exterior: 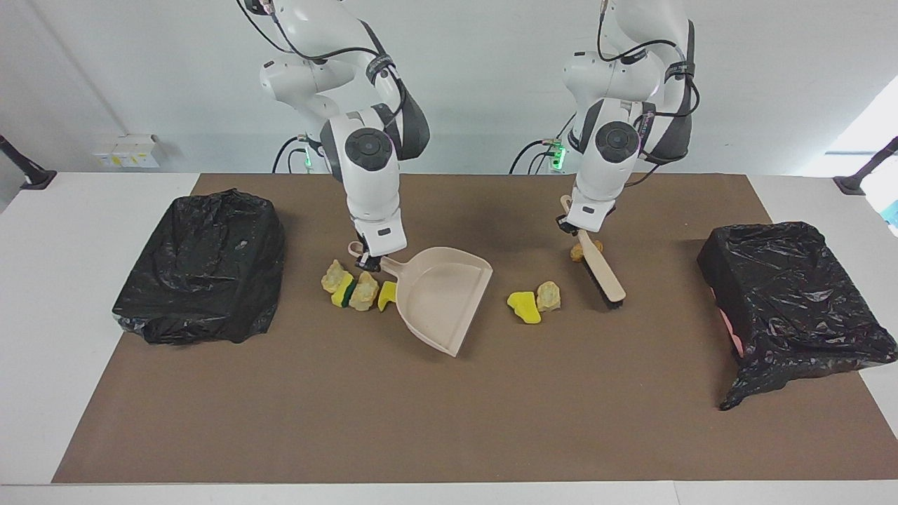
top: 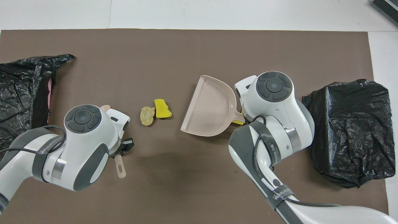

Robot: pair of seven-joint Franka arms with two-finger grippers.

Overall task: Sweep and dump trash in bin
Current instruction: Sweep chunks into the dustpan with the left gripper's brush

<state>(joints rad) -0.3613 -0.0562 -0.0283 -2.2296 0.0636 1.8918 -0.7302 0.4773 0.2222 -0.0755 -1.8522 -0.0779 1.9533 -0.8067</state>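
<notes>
My right gripper (exterior: 370, 264) is shut on the handle of the beige dustpan (exterior: 438, 298), whose mouth faces the left arm's end of the table. Beside its handle lie four pieces of trash: a cream chunk (exterior: 334, 275), a yellow-green one (exterior: 344, 293), another cream one (exterior: 365, 291) and a yellow one (exterior: 387, 294). A yellow chunk (exterior: 525, 307) (top: 161, 109) and a cream chunk (exterior: 548, 296) (top: 146, 115) lie between pan and brush. My left gripper (exterior: 570, 226) is shut on the brush (exterior: 602, 270), bristles low over the mat. A golden-brown chunk (exterior: 577, 252) sits under the brush handle.
Two bins lined with black bags (top: 348, 130) stand on the brown mat, one at the right arm's end (exterior: 203, 273) and one at the left arm's end (exterior: 793, 294) (top: 18, 93). White table surface surrounds the mat.
</notes>
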